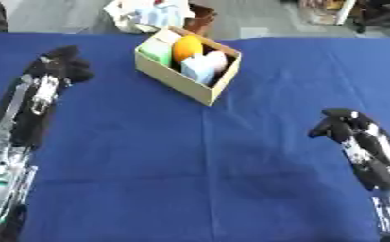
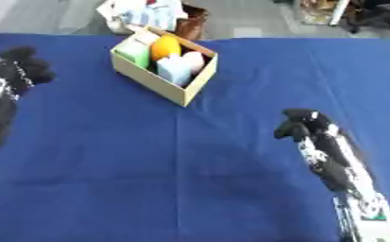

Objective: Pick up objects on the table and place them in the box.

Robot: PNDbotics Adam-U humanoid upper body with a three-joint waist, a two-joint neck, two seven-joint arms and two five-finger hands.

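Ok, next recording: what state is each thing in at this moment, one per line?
Tan cardboard box: upright, open-topped, filled.
Orange round object: inside box.
Green block: inside box.
Pale blue carton: inside box.
Left robot hand: mostly open, holding nothing.
Right robot hand: curled, holding nothing.

Blue tabletop point(image 1: 206, 170) open between both hands; sole obstacle on it is the box point(image 1: 181, 82), far centre-left, already crowded. Clutter point(image 1: 152, 14) behind its far edge.

Blue cloth point(image 1: 231, 165) – tan box point(image 1: 177, 80); orange ball point(image 1: 187, 47), seemingly green block point(image 1: 156, 49).
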